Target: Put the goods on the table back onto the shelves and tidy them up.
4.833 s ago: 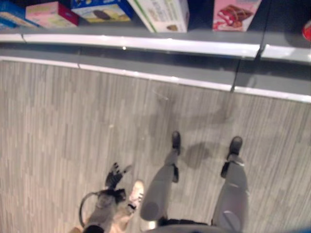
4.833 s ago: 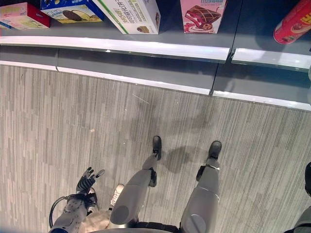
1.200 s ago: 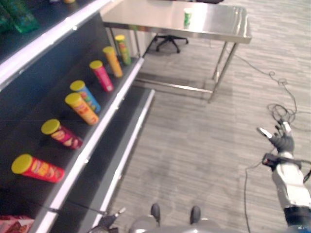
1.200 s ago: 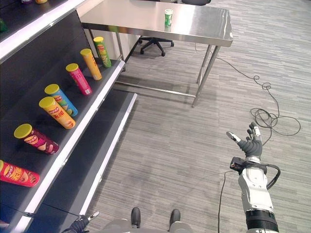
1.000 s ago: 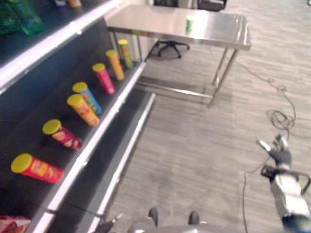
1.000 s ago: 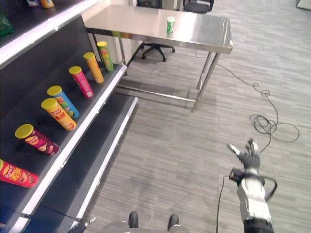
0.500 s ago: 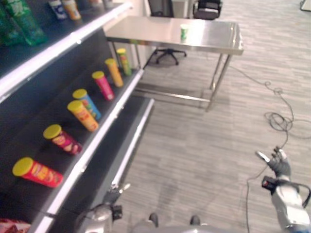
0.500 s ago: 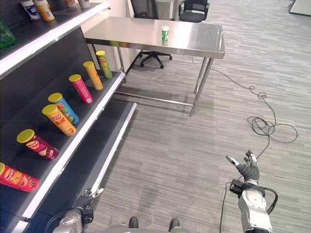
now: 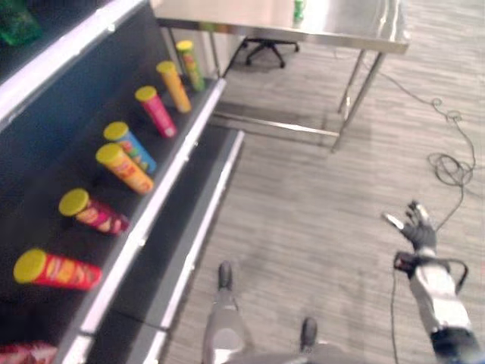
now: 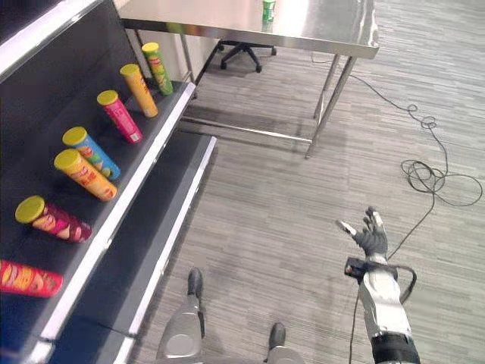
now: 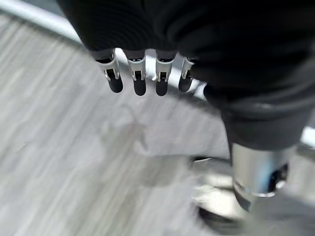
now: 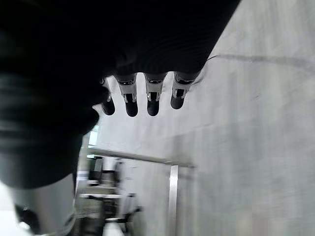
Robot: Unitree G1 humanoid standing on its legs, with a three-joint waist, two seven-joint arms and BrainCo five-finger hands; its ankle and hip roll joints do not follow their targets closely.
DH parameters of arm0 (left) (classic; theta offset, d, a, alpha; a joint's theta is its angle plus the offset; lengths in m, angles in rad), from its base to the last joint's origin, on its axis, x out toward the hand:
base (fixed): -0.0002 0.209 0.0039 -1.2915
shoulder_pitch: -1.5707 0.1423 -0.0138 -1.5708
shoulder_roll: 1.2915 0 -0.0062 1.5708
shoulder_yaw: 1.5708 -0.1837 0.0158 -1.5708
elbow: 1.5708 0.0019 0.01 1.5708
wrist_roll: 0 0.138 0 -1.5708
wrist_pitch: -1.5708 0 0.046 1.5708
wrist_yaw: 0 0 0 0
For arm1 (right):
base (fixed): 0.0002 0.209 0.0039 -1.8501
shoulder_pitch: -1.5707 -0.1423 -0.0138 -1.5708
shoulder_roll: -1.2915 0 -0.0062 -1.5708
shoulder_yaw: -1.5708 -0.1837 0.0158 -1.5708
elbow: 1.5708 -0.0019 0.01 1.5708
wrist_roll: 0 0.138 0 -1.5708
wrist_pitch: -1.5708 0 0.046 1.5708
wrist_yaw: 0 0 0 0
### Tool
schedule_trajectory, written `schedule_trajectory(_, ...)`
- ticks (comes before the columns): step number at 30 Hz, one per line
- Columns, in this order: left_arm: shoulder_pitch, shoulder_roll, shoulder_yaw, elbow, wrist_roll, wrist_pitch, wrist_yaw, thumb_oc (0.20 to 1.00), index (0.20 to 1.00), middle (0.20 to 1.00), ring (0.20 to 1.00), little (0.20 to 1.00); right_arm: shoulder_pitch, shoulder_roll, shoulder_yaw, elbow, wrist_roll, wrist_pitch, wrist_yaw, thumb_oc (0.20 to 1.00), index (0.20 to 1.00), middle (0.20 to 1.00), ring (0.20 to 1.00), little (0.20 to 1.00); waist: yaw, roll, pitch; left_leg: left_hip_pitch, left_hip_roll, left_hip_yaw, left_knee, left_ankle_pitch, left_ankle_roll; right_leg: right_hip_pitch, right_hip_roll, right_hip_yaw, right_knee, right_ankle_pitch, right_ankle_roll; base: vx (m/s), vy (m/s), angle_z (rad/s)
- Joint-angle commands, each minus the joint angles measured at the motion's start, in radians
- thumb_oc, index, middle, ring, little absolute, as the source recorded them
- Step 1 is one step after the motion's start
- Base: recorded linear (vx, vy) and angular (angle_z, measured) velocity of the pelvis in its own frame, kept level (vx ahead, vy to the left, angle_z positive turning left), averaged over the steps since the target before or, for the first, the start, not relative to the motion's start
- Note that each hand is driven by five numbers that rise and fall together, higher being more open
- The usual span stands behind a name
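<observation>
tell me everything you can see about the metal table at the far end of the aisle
The metal table stands at the far end of the floor, beyond the end of the shelves. Its flat top looks like brushed, shiny steel with a thin edge, and slim metal legs run down to the grey plank floor, joined by a low crossbar. One small green container stands upright on the top. An office chair base shows beneath it. Neither robot hand is near it.
</observation>
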Motion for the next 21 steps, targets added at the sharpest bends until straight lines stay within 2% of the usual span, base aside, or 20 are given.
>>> schedule_trajectory(1,-0.01,0.091,-0.052,-0.119,-0.031,-0.036,0.031,1.0,1.0,1.0,1.0,1.0,-0.025,-0.03,-0.028,-0.044,-0.028,-0.036,-0.013,1.0,1.0,1.0,1.0,1.0,0.018,-0.059,-0.053,-0.064,-0.042,-0.035,-0.084,0.155,0.029,0.103,-0.037,-0.029,0.313,0.055,0.112,0.34,0.257,-0.27)
schedule_trajectory(2,-0.035,0.11,-0.077,-0.184,-0.04,-0.05,0.038,1.0,1.0,1.0,1.0,1.0,-0.039,-0.019,-0.035,-0.05,-0.029,-0.039,-0.021,1.0,1.0,1.0,1.0,1.0,-0.014,-0.044,-0.041,-0.008,-0.073,-0.032,-0.088,0.103,0.065,0.019,-0.054,-0.02,0.487,0.171,0.11,0.22,0.182,0.18)
schedule_trajectory(3,-0.035,0.11,-0.078,-0.185,-0.04,-0.049,0.039,1.0,1.0,1.0,1.0,1.0,-0.039,-0.02,-0.036,-0.051,-0.029,-0.038,-0.021,1.0,1.0,1.0,1.0,1.0,-0.01,-0.046,-0.041,-0.01,-0.074,-0.028,-0.088,0.102,0.066,0.01,-0.057,-0.014,0.497,0.167,0.111,0.46,0.383,0.59)
schedule_trajectory(4,-0.05,0.126,-0.097,-0.271,-0.064,-0.058,0.041,1.0,1.0,1.0,1.0,1.0,-0.048,-0.013,-0.044,-0.052,-0.042,-0.036,-0.035,1.0,1.0,1.0,1.0,1.0,-0.035,-0.016,-0.02,0.046,-0.087,-0.018,-0.085,0.056,0.097,-0.067,-0.092,-0.064,0.617,0.229,0.112,0.51,0.335,0.47)
schedule_trajectory(5,-0.062,0.133,-0.098,-0.323,-0.097,-0.062,0.045,1.0,1.0,1.0,1.0,1.0,-0.042,-0.003,-0.053,-0.05,-0.052,-0.033,-0.046,1.0,1.0,1.0,1.0,1.0,-0.057,-0.002,0.003,0.116,-0.109,-0.008,-0.104,0.018,0.105,-0.154,-0.163,-0.149,0.641,0.182,0.106,0.51,0.328,0.09)
schedule_trajectory(6,-0.062,0.133,-0.098,-0.324,-0.097,-0.061,0.045,1.0,1.0,1.0,1.0,1.0,-0.042,-0.002,-0.053,-0.05,-0.052,-0.032,-0.046,1.0,1.0,1.0,1.0,1.0,-0.059,0.0,0.003,0.113,-0.106,-0.011,-0.104,0.02,0.104,-0.152,-0.16,-0.154,0.638,0.184,0.103,0.41,0.144,-0.21)
schedule_trajectory(9,-0.063,0.128,-0.099,-0.351,-0.106,-0.062,0.036,1.0,1.0,1.0,1.0,1.0,-0.038,0.004,-0.061,-0.04,-0.038,-0.024,-0.045,1.0,1.0,1.0,1.0,1.0,-0.078,-0.005,0.016,0.183,-0.132,-0.012,-0.111,-0.039,0.086,-0.186,-0.206,-0.304,0.422,0.162,0.105,0.37,-0.036,0.07)
schedule_trajectory(10,-0.059,0.126,-0.098,-0.353,-0.103,-0.06,0.033,1.0,1.0,1.0,1.0,1.0,-0.036,0.002,-0.063,-0.041,-0.038,-0.021,-0.044,1.0,1.0,1.0,1.0,1.0,-0.083,-0.009,0.019,0.196,-0.138,-0.013,-0.114,-0.047,0.079,-0.194,-0.21,-0.318,0.369,0.171,0.113,0.38,-0.149,0.08)
schedule_trajectory(11,-0.058,0.12,-0.09,-0.34,-0.099,-0.059,0.036,1.0,1.0,1.0,1.0,1.0,-0.036,0.007,-0.069,-0.039,-0.036,-0.023,-0.052,1.0,1.0,1.0,1.0,1.0,-0.093,-0.017,0.022,0.224,-0.139,-0.018,-0.125,-0.063,0.059,-0.21,-0.197,-0.342,0.227,0.189,0.128,0.36,-0.169,0.21)
schedule_trajectory(12,-0.055,0.12,-0.088,-0.334,-0.086,-0.056,0.033,1.0,1.0,1.0,1.0,1.0,-0.029,0.004,-0.075,-0.045,-0.038,-0.018,-0.051,1.0,1.0,1.0,1.0,1.0,-0.1,-0.02,0.021,0.24,-0.141,-0.023,-0.128,-0.074,0.046,-0.202,-0.19,-0.344,0.16,0.21,0.141,0.53,-0.238,0.39)
schedule_trajectory(13,-0.051,0.116,-0.082,-0.317,-0.055,-0.054,0.032,1.0,1.0,1.0,1.0,1.0,-0.018,0.005,-0.089,-0.063,-0.042,-0.02,-0.054,1.0,1.0,1.0,1.0,1.0,-0.118,-0.026,0.018,0.274,-0.135,-0.03,-0.133,-0.095,0.026,-0.238,-0.195,-0.327,0.065,0.256,0.164,0.39,-0.159,0.36)
schedule_trajectory(14,-0.05,0.115,-0.081,-0.316,-0.053,-0.054,0.032,1.0,1.0,1.0,1.0,1.0,-0.015,0.005,-0.089,-0.066,-0.043,-0.019,-0.055,1.0,1.0,1.0,1.0,1.0,-0.116,-0.022,0.017,0.277,-0.129,-0.027,-0.135,-0.097,0.023,-0.231,-0.186,-0.329,0.052,0.262,0.164,0.51,-0.236,0.36)
schedule_trajectory(15,-0.045,0.113,-0.071,-0.307,-0.036,-0.054,0.03,1.0,1.0,1.0,1.0,1.0,-0.008,0.0,-0.101,-0.07,-0.051,-0.019,-0.06,1.0,1.0,1.0,1.0,1.0,-0.129,-0.015,0.015,0.314,-0.107,-0.035,-0.143,-0.114,-0.003,-0.278,-0.209,-0.31,-0.006,0.307,0.165,0.27,-0.137,0.4)
schedule_trajectory(16,-0.044,0.112,-0.071,-0.307,-0.036,-0.054,0.03,1.0,1.0,1.0,1.0,1.0,-0.007,0.0,-0.101,-0.071,-0.051,-0.019,-0.061,1.0,1.0,1.0,1.0,1.0,-0.128,-0.013,0.015,0.316,-0.105,-0.034,-0.144,-0.115,-0.004,-0.277,-0.206,-0.31,-0.008,0.308,0.165,0.42,-0.199,0.52)
schedule_trajectory(18,-0.039,0.111,-0.071,-0.301,-0.011,-0.059,0.026,1.0,1.0,1.0,1.0,1.0,0.002,-0.004,-0.124,-0.087,-0.064,-0.017,-0.065,1.0,1.0,1.0,1.0,1.0,-0.145,-0.011,0.009,0.386,-0.087,-0.049,-0.146,-0.162,-0.031,-0.314,-0.224,-0.274,-0.021,0.346,0.165,0.53,-0.214,0.43)
schedule_trajectory(19,-0.037,0.11,-0.074,-0.303,-0.011,-0.058,0.024,1.0,1.0,1.0,1.0,1.0,0.009,-0.008,-0.13,-0.093,-0.069,-0.014,-0.065,1.0,1.0,1.0,1.0,1.0,-0.148,-0.011,0.009,0.401,-0.084,-0.059,-0.142,-0.174,-0.034,-0.304,-0.225,-0.278,-0.016,0.353,0.165,0.67,-0.319,0.29)
schedule_trajectory(20,-0.042,0.107,-0.071,-0.291,-0.008,-0.057,0.031,1.0,1.0,1.0,1.0,1.0,0.023,-0.008,-0.141,-0.099,-0.063,-0.021,-0.063,1.0,1.0,1.0,1.0,1.0,-0.152,-0.017,-0.007,0.418,-0.077,-0.081,-0.127,-0.195,-0.041,-0.289,-0.218,-0.284,-0.028,0.358,0.165,0.46,-0.274,0.25)
schedule_trajectory(21,-0.042,0.106,-0.072,-0.29,-0.009,-0.057,0.033,1.0,1.0,1.0,1.0,1.0,0.027,-0.017,-0.142,-0.099,-0.066,-0.021,-0.062,1.0,1.0,1.0,1.0,1.0,-0.157,-0.011,-0.012,0.416,-0.064,-0.094,-0.107,-0.188,-0.048,-0.277,-0.203,-0.281,-0.026,0.349,0.165,0.46,-0.308,0.34)
